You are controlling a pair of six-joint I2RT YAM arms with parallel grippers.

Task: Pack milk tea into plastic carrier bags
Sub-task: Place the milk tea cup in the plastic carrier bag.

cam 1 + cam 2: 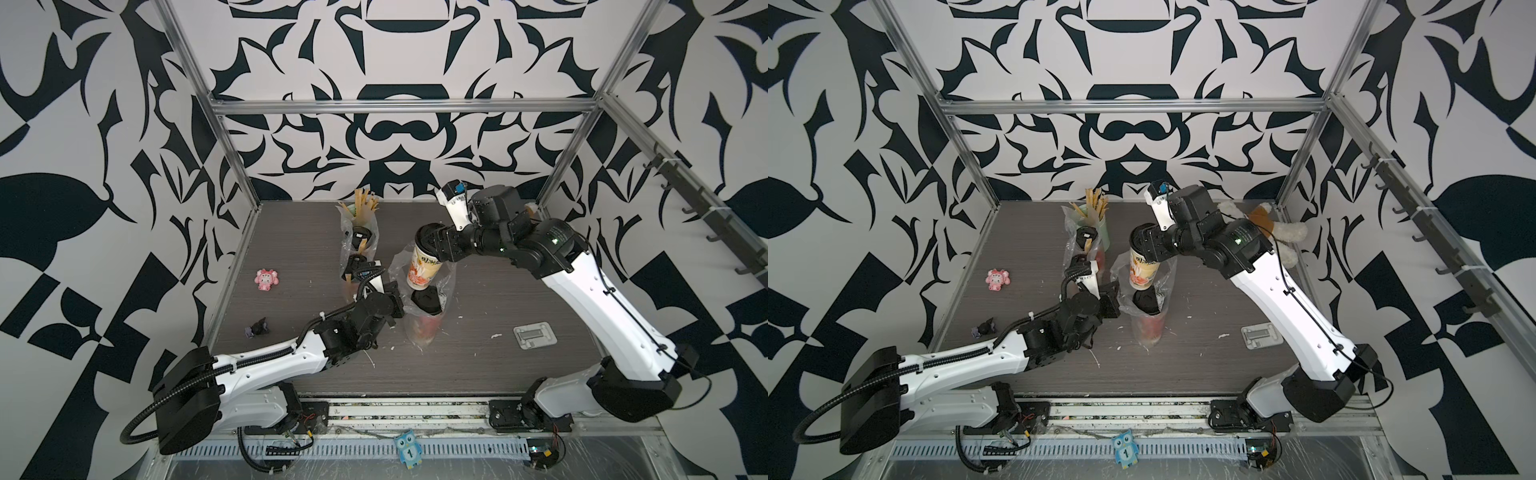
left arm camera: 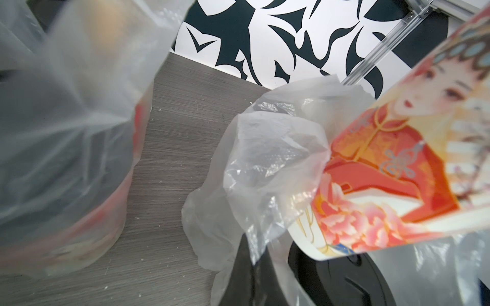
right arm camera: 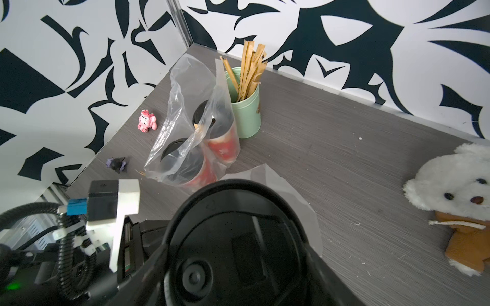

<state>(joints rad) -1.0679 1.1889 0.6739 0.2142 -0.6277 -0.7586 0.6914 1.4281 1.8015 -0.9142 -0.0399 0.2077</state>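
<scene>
1. In a top view, the right gripper (image 1: 432,245) grasps the black-lidded top of the cream cup (image 1: 424,268). The cup tilts near table centre, and its base is lowered into the mouth of the near bag (image 1: 398,270).
2. In a top view, the left gripper (image 1: 395,297) is clenched on the near bag's rim, at 9 o'clock of the bag. A red cup (image 1: 424,332) with a black lid stands inside the bag, at 6 o'clock of the cream cup.
3. In a top view, the far bag (image 1: 1070,237) holds two packed cups (image 1: 1086,239) and stands at 10 o'clock of the cream cup (image 1: 1142,272). The green holder (image 1: 1104,235) of brown sticks is just beside it. A plush bear (image 1: 1283,235) lies at 2 o'clock, a pink toy (image 1: 998,279) at 9 o'clock, and a grey plate (image 1: 1261,336) at 4 o'clock.
4. Left wrist view: crinkled film of the near bag (image 2: 265,159) runs down to a dark finger (image 2: 267,288). The cream cup (image 2: 392,164), printed with a figure in red, leans above the red cup's lid (image 2: 339,280). The far bag (image 2: 66,119) stands apart from them.
5. Right wrist view: the cream cup's lid (image 3: 238,251) fills the foreground between the dark fingers (image 3: 336,286). Beyond it, the far bag (image 3: 183,92) encloses two lidded cups, with the green holder (image 3: 248,116) just beside it.
</scene>
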